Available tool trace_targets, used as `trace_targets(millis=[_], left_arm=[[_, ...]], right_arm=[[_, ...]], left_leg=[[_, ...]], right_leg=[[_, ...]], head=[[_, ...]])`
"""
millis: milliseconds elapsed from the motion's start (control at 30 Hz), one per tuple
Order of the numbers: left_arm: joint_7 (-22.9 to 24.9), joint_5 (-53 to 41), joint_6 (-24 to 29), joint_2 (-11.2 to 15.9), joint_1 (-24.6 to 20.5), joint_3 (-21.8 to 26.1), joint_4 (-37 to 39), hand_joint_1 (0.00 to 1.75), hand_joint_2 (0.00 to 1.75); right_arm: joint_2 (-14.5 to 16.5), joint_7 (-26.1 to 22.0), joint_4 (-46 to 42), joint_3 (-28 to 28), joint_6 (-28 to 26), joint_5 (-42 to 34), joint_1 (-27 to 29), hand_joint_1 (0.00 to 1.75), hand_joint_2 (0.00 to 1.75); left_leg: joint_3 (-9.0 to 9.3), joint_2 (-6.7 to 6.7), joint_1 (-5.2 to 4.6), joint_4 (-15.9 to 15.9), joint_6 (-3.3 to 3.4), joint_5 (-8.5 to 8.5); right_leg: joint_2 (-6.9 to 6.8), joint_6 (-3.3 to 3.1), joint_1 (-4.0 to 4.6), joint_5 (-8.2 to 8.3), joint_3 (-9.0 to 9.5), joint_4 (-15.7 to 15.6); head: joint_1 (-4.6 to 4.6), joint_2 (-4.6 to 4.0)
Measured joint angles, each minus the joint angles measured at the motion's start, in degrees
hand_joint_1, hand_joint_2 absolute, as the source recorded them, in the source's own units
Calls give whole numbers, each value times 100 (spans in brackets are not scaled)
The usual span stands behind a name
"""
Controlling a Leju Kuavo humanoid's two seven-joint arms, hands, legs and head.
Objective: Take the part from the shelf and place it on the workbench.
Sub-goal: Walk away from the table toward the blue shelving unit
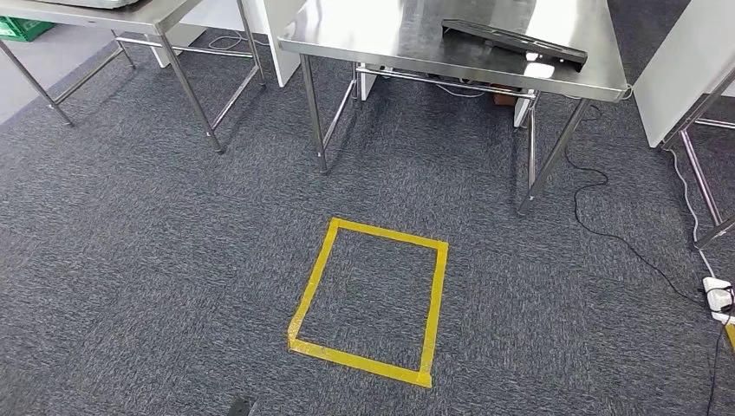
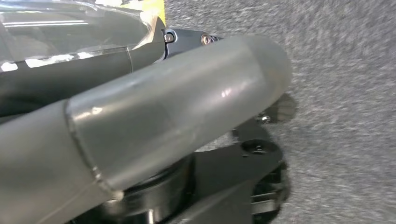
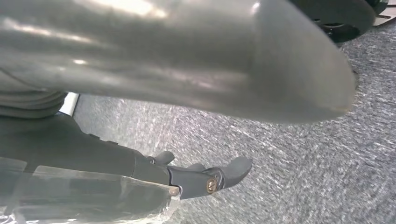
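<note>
Your right hand [image 3: 177, 65] hangs over the grey carpet [image 3: 299, 177]. Its thick thumb and dark fingers [image 3: 233, 169] are spread apart with nothing between them. Your left hand [image 2: 154, 116] is over the carpet too, but the big thumb hides its fingers, so you cannot tell if it holds anything. In the head view, a yellow tape square [image 1: 371, 299] lies on the floor in the middle. A long, flat, dark piece [image 1: 511, 43] lies on the steel bench [image 1: 390, 39] at the upper right. Its long side runs from upper left to lower right. You cannot tell if it is the part.
</note>
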Motion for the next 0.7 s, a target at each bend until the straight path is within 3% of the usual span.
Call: trace_targets(millis=[67,133,200,233,267,333,400,500,567,633,700], left_arm=[[5,-4,-1,0,18,-35,1,0,0],[12,-14,-7,-2,10,-64,1,0,0],[34,-66,-34,-1,19,-85,3,0,0],[61,-122,-59,1,35,-108,4,0,0],[94,-183,-84,4,55,-142,6,0,0],[153,-283,-113,14,83,-216,7,0,0],[181,-320,-97,21,97,-266,7,0,0],[208,-359,-28,27,177,-324,7,0,0],[211,-405,25,26,227,-349,7,0,0],[152,-470,86,12,243,-393,7,0,0],[21,-539,167,-1,254,-455,7,0,0]], right_arm=[[0,-1,0,-1,0,7,0,0,0],[-2,-2,1,-2,1,11,20,0,0],[-5,-2,1,-3,13,28,29,0,0],[-7,-2,1,-3,28,47,23,0,0],[-8,-2,1,-1,49,73,13,0,0],[-8,-9,1,7,89,134,-3,0,0],[-9,-26,1,20,116,193,-15,0,0],[-8,-70,0,45,158,267,-38,0,0],[-7,-97,0,50,175,273,-39,0,0],[-10,-105,0,50,172,274,-7,0,0],[-10,-107,2,50,155,300,40,0,0]], left_leg=[[-160,245,-6,325,-24,-236],[-457,496,-19,1026,-27,-663],[-613,557,-19,1481,-22,-852],[-548,581,-21,1435,-8,-799],[-380,629,-29,1194,18,-671],[69,867,-73,485,92,-413],[283,1038,-126,84,149,-321],[251,884,-153,27,216,-282],[245,759,-122,-18,289,-224],[212,612,-109,-32,343,-181],[175,434,-110,-28,358,-157]], right_leg=[[-130,-80,-9,47,-16,-17],[-287,-123,32,56,-30,-16],[-449,-140,74,55,-45,-14],[-521,-141,90,54,-52,-14],[-585,-140,102,54,-53,-14],[-708,-134,141,49,-43,-9],[-812,-112,179,39,-36,0],[-924,-51,166,19,-29,5],[-684,-17,140,-126,-119,212],[-340,-33,110,-466,-414,874],[-229,-28,92,-733,-741,1589]], head=[[-54,0],[-108,0],[-114,0],[-115,0],[-115,0],[-117,0],[-105,0],[-89,0],[-69,0],[-37,0],[-22,0]])
